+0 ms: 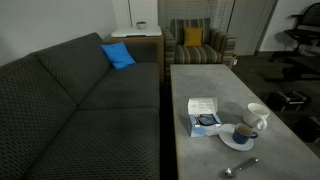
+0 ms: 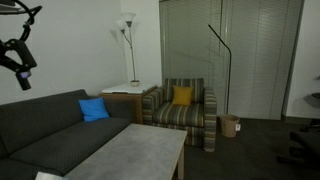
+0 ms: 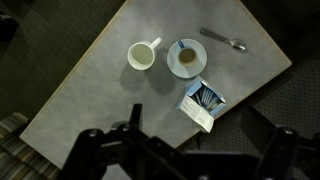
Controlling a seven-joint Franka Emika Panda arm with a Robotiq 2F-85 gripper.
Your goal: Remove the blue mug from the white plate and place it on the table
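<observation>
The blue mug (image 1: 244, 131) stands on the white plate (image 1: 232, 143) about midway across the grey table (image 1: 195, 85). The wrist view looks down on it from high up: the mug (image 3: 186, 56), tan inside, sits on the plate (image 3: 200, 64) on the table (image 3: 110, 90). My gripper (image 3: 185, 150) is a dark shape at the bottom of that view, its fingers spread wide with nothing between them. It hangs high above the table, far from the mug. In an exterior view the gripper (image 2: 24, 78) is up at the top left, above the sofa.
A taller white mug (image 1: 257, 115) (image 3: 143, 56) stands beside the plate. A white and blue box (image 1: 204, 116) (image 3: 201, 103) and a spoon (image 1: 240, 167) (image 3: 223, 40) also lie on the table. A dark sofa (image 1: 70, 100) runs along one side, with a striped armchair (image 1: 195, 45) beyond.
</observation>
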